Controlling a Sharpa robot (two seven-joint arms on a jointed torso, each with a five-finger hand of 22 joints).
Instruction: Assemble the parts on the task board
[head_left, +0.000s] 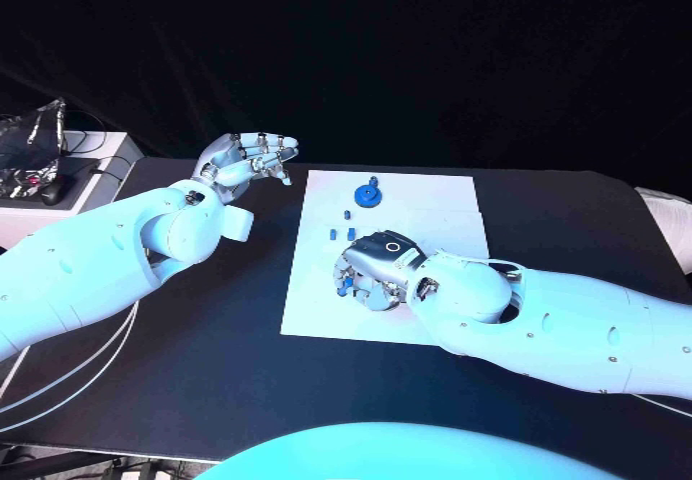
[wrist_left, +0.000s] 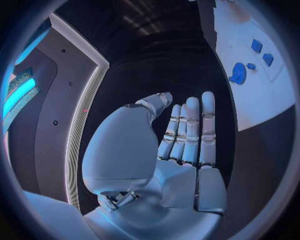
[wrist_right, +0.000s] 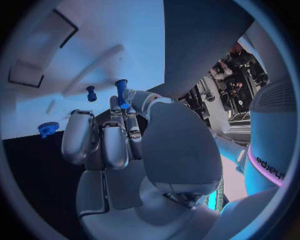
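Right hand (head_left: 378, 272) low over task board (head_left: 433, 205), pinching blue peg (wrist_right: 121, 93) between thumb and finger; peg best kept upright and lowered slowly; left hand (head_left: 248, 158) empty, fingers apart, beside board.

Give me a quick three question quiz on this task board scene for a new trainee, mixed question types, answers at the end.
1. True or false: the left hand grips a blue part.
2. Which hand is over the task board? A) left B) right C) both
3. Fill in: the right hand pinches a blue ____ between thumb and finger.

Key:
1. False. It is raised beside the board, off its corner, holding nothing, as the left wrist view shows.
2. B. The blue gear lies untouched at the board's far end.
3. Peg.
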